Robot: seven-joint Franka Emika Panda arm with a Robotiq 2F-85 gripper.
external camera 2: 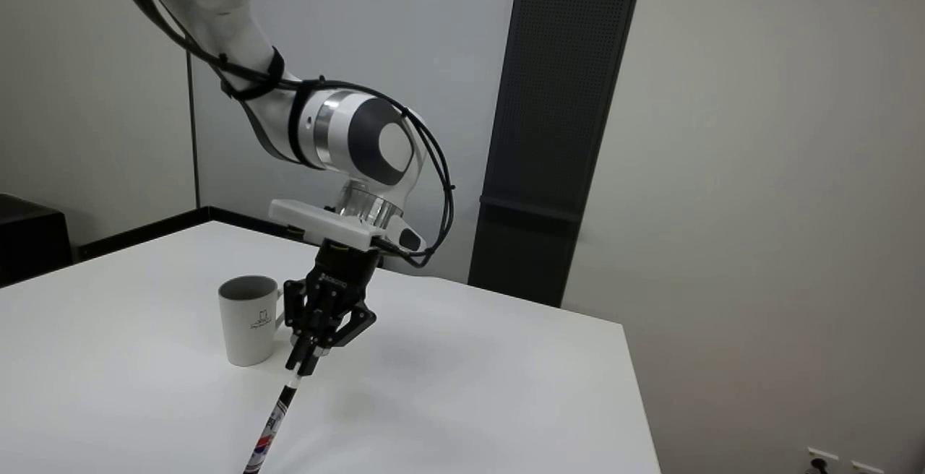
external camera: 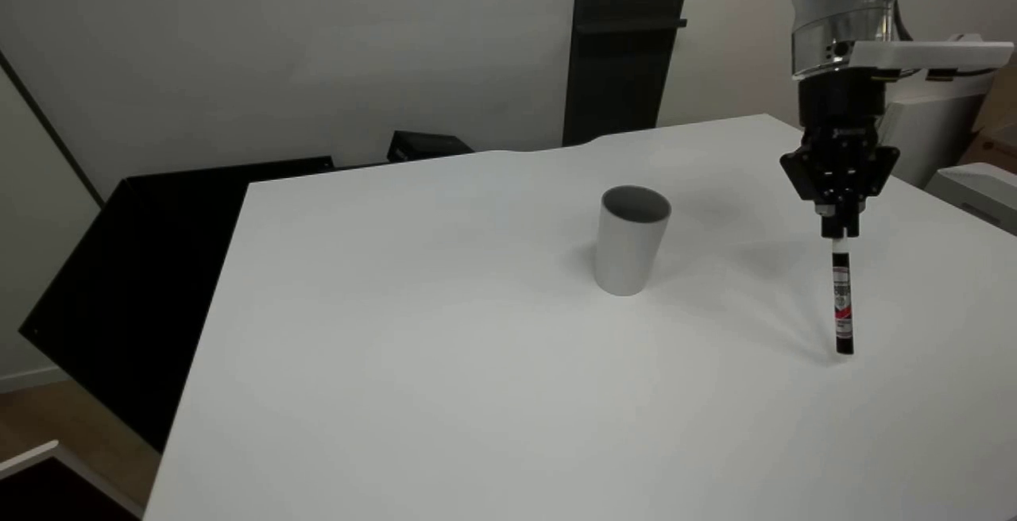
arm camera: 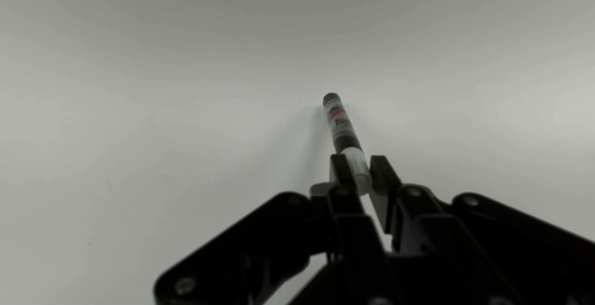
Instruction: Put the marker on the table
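The marker [external camera: 842, 299] is a thin stick with black ends, a printed label with a red mark, and a white section at the top. My gripper [external camera: 841, 233] is shut on the white end, seen also in the wrist view, where the fingers [arm camera: 360, 162] close on either side of the marker [arm camera: 341, 123]. The marker points down, nearly upright in an exterior view and tilted in an exterior view [external camera 2: 269, 431]. Its lower end is at or just above the white table [external camera: 477, 386]; I cannot tell whether it touches. The gripper [external camera 2: 301, 369] is above the table.
A pale grey cup [external camera: 628, 255] with a handle stands upright on the table; it also shows behind the gripper in an exterior view [external camera 2: 242, 333]. Black furniture stands beyond the table's edge. A white box-like device [external camera: 981, 187] is beside the table.
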